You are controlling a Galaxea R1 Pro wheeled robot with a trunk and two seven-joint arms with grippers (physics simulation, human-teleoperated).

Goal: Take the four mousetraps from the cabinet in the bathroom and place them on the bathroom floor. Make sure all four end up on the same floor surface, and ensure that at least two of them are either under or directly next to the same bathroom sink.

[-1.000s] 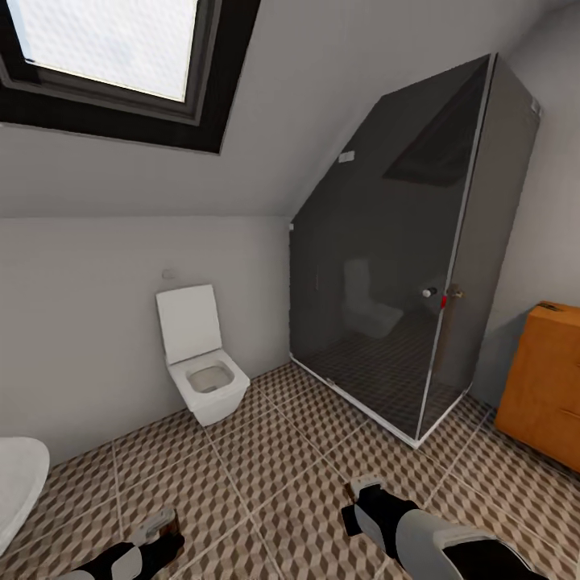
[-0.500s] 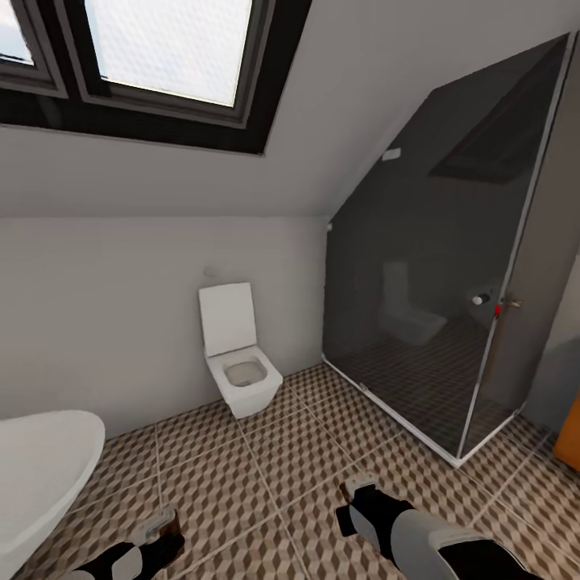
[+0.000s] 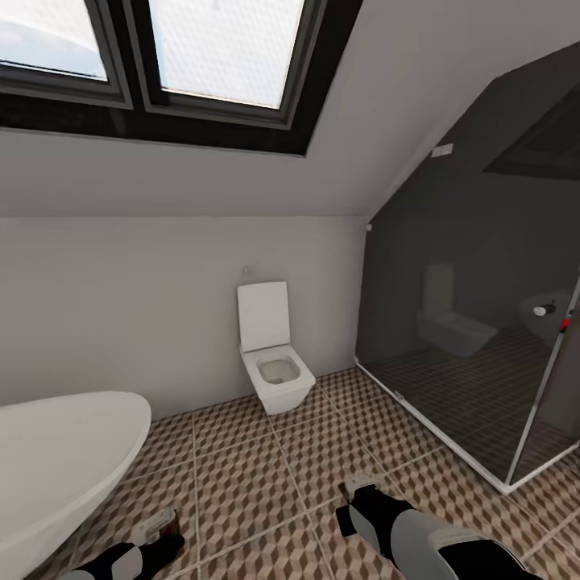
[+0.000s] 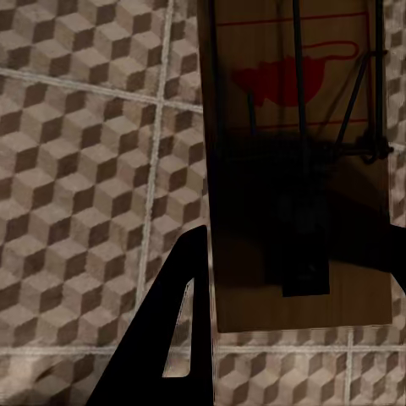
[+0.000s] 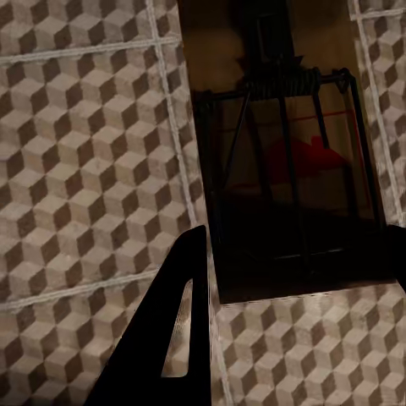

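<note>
From the head camera I see the cube-patterned bathroom floor (image 3: 266, 475), a white toilet (image 3: 275, 354) against the grey wall, a bathtub (image 3: 56, 467) rim at my left, a dark glass shower stall (image 3: 483, 338) at right and a black-framed skylight (image 3: 161, 64) in the sloped ceiling. My left gripper (image 3: 161, 536) and right gripper (image 3: 354, 503) sit low over the tiles.

Left wrist: a mousetrap (image 4: 296, 161) is held between the fingers (image 4: 169, 347) — wooden base, wire spring, a red mouse-shaped mark, no readable writing.

Right wrist: a second mousetrap (image 5: 288, 178) is clamped the same way beside one finger (image 5: 165, 347), its red mark dim in shadow; tiles lie beneath.
</note>
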